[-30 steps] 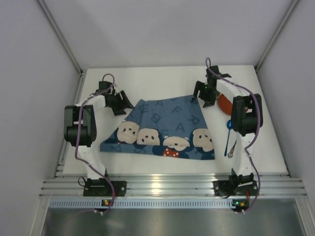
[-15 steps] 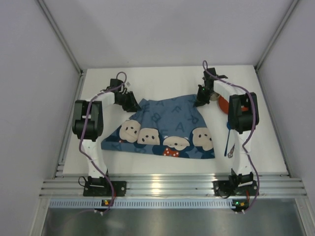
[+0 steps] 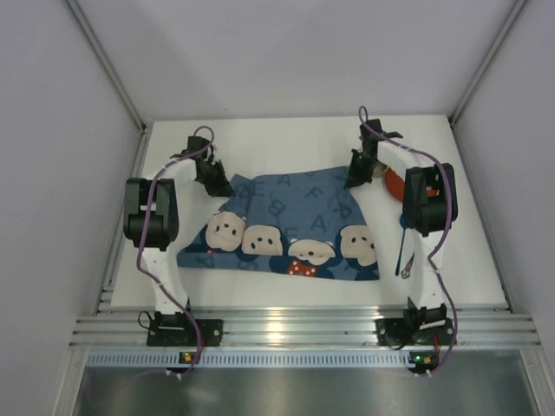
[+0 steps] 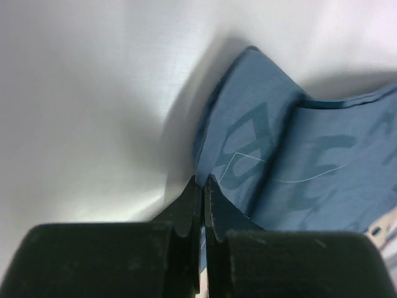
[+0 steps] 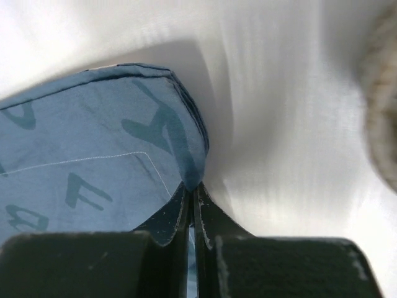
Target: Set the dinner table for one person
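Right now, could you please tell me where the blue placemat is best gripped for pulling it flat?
By the two far corners of the placemat, pinched from the outer sides with jaws low to the table: limp cloth offers only its edges. The left gripper and right gripper are shut on those corners.

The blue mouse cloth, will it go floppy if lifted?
Probably floppy: the blue mouse-printed cloth placemat folds and wrinkles where the left end effector pinches its corner. Likely light, being thin enough for the right end effector to shut on. Its middle would probably sag.
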